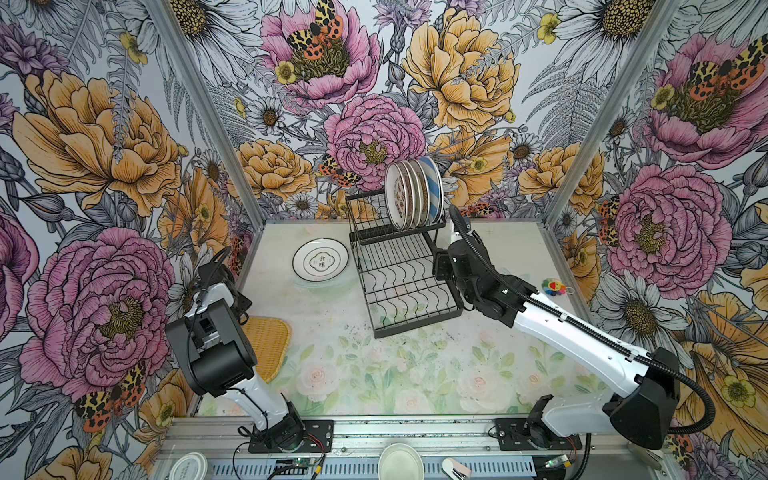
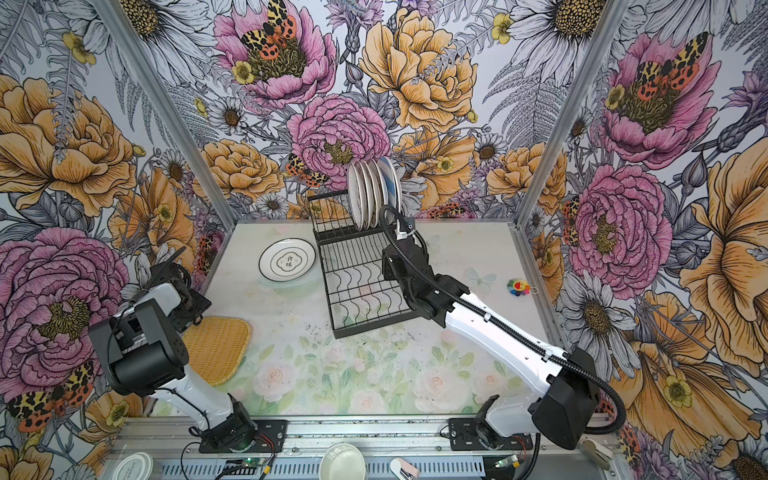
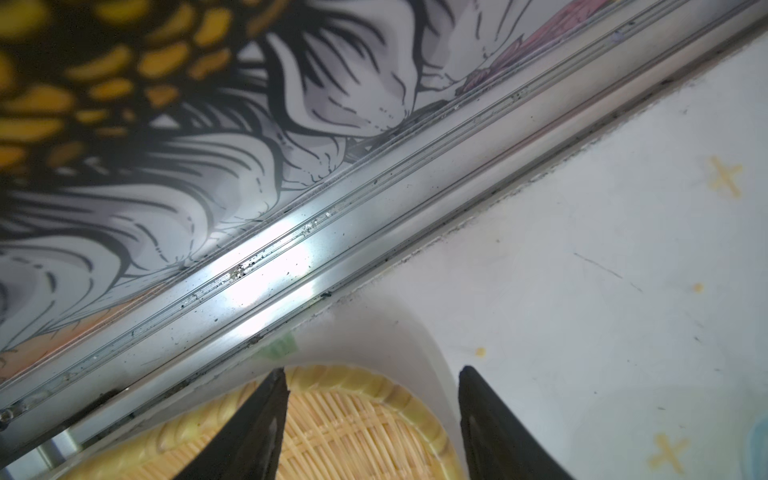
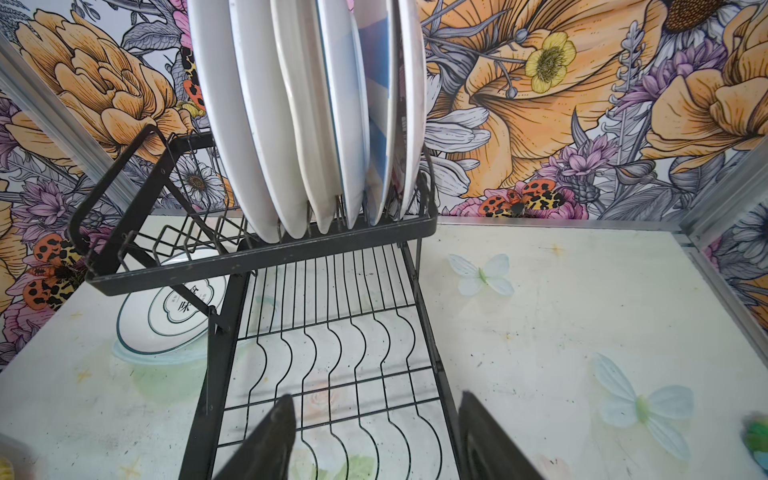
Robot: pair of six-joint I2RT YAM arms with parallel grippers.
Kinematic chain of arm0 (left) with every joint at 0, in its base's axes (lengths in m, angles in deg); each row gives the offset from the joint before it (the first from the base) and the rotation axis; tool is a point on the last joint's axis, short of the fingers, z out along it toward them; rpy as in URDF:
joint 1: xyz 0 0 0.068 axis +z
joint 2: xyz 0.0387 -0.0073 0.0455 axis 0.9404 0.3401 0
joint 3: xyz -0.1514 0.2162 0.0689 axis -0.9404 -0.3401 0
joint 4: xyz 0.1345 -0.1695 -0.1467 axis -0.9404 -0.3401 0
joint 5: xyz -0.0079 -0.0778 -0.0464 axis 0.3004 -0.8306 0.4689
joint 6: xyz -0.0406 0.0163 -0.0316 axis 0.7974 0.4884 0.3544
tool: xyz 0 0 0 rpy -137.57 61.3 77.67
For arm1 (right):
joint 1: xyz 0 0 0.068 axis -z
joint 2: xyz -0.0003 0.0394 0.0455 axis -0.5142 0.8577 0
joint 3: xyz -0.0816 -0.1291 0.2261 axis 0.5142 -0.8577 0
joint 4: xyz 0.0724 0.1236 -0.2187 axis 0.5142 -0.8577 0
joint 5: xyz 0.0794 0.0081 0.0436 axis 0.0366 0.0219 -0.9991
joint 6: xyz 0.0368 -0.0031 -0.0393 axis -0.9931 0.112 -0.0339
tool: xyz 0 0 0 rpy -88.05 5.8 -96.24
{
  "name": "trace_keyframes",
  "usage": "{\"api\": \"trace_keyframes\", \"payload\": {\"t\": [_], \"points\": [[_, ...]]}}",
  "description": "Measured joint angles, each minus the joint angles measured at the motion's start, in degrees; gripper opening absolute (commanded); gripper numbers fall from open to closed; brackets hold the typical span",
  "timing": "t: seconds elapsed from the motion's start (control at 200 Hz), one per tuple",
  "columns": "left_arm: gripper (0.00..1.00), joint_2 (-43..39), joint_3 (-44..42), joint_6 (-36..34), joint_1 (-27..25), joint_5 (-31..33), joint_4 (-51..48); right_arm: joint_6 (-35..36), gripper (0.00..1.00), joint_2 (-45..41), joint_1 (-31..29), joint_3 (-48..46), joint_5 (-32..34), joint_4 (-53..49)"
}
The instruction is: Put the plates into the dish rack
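Left hand (image 3: 374, 372) released, fingers wide apart, straddling the rim of the yellow woven tray (image 3: 340, 419). The tray lies flat by the left edge of the bench (image 1: 374, 365). Right hand (image 4: 376, 395) released and empty, over the lower tier of the dish rack (image 4: 266, 253). A row of plates (image 1: 411, 195) stands upright in the upper tier. A white plate (image 1: 320, 259) with characters lies flat just left of the rack.

The floral-printed counter (image 1: 415, 374) carries the dish rack (image 1: 405, 286), a yellow woven tray (image 1: 268, 345), a character-marked white plate (image 1: 320, 261) and a colourful toy (image 1: 553, 286).
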Motion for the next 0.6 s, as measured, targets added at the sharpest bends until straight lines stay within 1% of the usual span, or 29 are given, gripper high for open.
{"api": "trace_keyframes", "payload": {"t": [0.335,0.6], "points": [[0.66,0.74,0.46,-0.15,1.84,-3.06,0.04,-0.59,0.63,-1.05,0.5,-1.25,-0.37,0.02],[0.66,1.79,1.09,-0.61,1.9,-4.9,-0.39,-1.03,0.63,-1.9,0.83,-1.84,-0.35,0.02]]}}
